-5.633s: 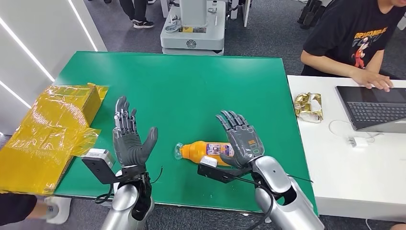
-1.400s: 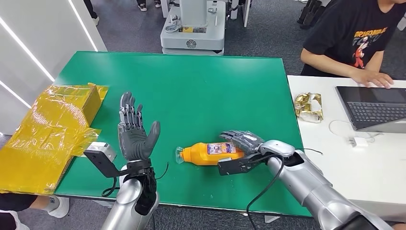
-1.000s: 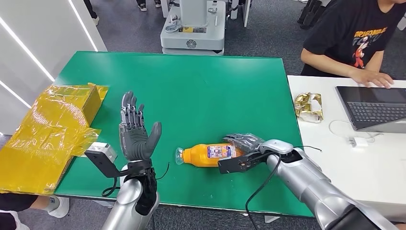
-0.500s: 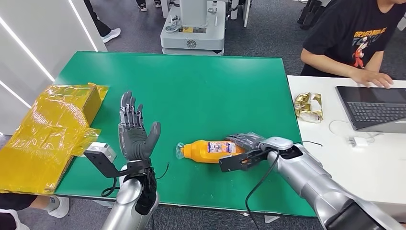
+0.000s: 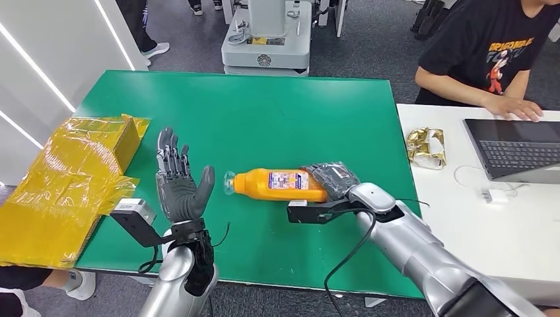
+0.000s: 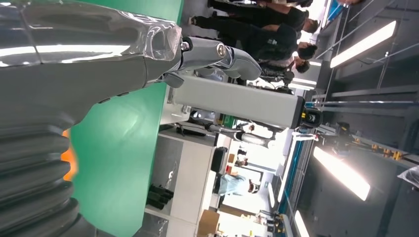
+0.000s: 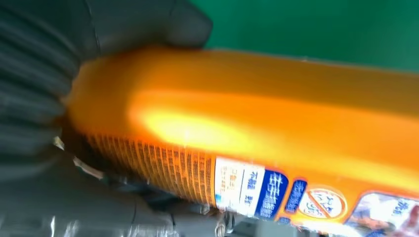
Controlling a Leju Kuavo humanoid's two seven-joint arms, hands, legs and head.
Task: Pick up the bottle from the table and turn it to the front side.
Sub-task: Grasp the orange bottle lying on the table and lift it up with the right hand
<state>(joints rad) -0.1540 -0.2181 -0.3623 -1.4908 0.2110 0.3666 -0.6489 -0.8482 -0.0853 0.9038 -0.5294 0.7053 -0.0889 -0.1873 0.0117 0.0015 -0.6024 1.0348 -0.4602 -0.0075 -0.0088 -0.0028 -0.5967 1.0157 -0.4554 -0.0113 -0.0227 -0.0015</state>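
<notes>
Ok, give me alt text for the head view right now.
The right hand grips the base of an orange plastic bottle lying sideways over the green table, cap toward the raised, open left hand. Crumpled yellow wrapping lies at the table's left.

light: bright, even overhead | shadows: soft | right wrist: motion-blurred | left wrist: glare

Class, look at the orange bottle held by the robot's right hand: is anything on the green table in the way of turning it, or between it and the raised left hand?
Nothing visible. The right hand grips the orange bottle at its base. Between its cap end and the left hand, raised with fingers apart, lies bare green table.
</notes>
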